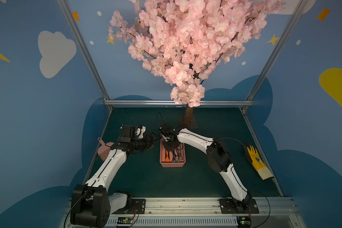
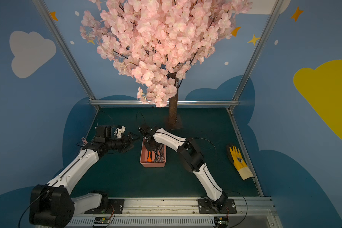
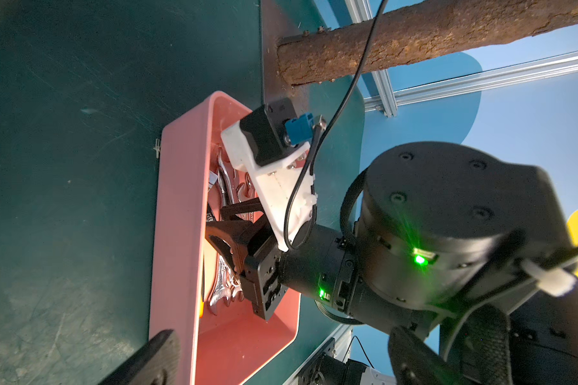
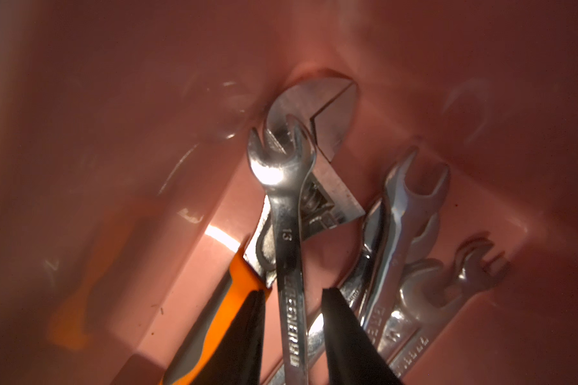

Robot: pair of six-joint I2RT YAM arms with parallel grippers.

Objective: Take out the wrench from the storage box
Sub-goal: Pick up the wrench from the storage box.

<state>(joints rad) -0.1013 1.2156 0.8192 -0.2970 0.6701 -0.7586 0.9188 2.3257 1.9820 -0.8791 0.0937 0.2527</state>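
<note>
Right gripper [image 4: 292,293] is seen lowered into the far end of the storage box [image 1: 172,164], jaws parted a little. The shank of the wrench [image 4: 286,233] marked 13 is straddled by the black fingers [image 4: 247,333], with a gap on each side, so nothing is clamped. The wrench is found inside the box, its open end laid over the head of an orange-handled adjustable wrench [image 4: 327,133]; more spanners [image 4: 411,233] are piled beside it. Left gripper [image 1: 153,143] is held spread wide and empty, just beside the box's far left corner. The box is placed mid-mat on the dark green table [image 1: 146,181] between the arms. A yellow glove [image 1: 258,159] is laid at the right edge, a pink dustpan [image 1: 104,150] at the left. A blossom tree [image 2: 173,110] is set at the back; blue cloud-painted walls [image 1: 28,118] are all around.
</note>
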